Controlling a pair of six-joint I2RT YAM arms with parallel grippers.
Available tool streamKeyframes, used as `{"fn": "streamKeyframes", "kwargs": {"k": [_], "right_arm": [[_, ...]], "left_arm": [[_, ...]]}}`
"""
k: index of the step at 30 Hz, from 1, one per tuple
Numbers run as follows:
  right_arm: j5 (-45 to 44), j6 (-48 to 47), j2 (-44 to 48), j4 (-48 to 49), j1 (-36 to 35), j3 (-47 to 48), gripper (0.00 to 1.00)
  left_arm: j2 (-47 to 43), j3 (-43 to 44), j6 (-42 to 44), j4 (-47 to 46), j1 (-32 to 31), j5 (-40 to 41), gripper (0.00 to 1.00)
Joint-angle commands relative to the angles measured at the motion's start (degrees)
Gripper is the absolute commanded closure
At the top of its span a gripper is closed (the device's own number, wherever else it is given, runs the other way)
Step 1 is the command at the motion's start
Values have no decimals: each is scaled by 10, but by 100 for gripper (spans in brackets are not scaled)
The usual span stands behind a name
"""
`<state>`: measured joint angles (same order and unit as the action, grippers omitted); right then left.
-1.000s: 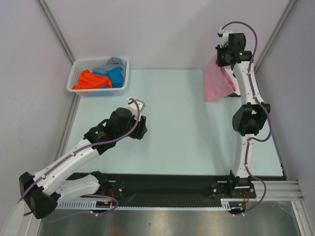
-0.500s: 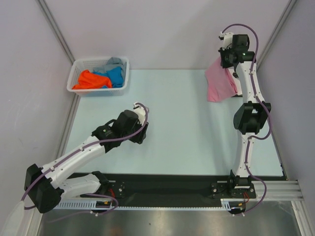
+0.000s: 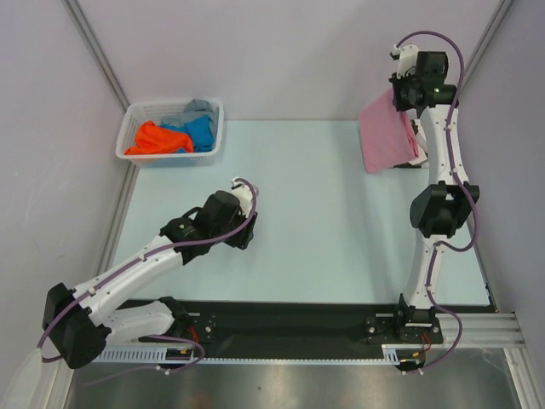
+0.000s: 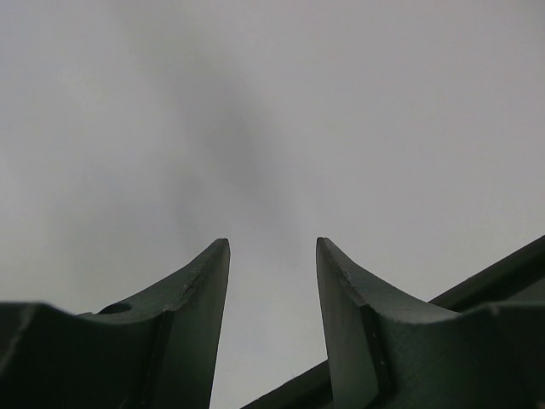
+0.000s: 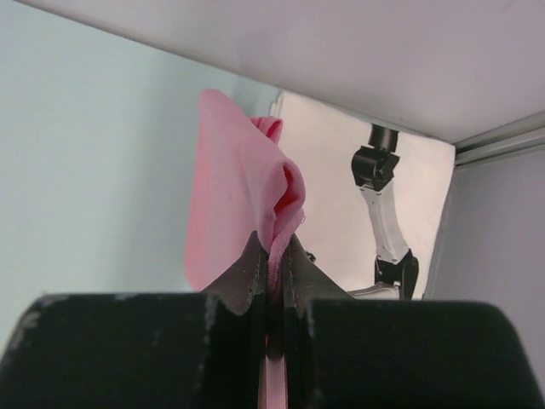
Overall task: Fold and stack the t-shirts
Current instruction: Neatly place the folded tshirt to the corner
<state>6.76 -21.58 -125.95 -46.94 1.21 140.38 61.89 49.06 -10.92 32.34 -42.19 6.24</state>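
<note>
Shirt (image 3: 390,135), pink one, hangs higher vs a sec ago, far-right over table (image 3: 324,213); my R pincer (image 5: 272,249) pinches its edge. L pincer (image 4: 272,256) spread, empty. Ready to lay flat, I'd say.

Top view looks down from behind; close right-wrist view shares pink t-shirt (image 3: 387,136).

Pink t-shirt (image 3: 390,136) hangs bunched, far right; orange shirt (image 3: 153,138), blue shirt (image 3: 202,132) and grey shirt (image 3: 197,108) lie crumpled in basket (image 3: 170,158), far left.
</note>
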Motion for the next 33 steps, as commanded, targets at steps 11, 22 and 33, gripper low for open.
{"fn": "streamKeyframes", "kwargs": {"k": [11,22,33], "right_arm": [[13,-16,53,26,5,17,100],[16,-14,51,25,6,10,100],[18,-14,20,38,12,20,100]], "left_arm": [[-16,-11,6,-12,3,-8,49],[-12,-11,8,-16,4,-11,49],[-12,-12,9,-7,4,-8,49]]}}
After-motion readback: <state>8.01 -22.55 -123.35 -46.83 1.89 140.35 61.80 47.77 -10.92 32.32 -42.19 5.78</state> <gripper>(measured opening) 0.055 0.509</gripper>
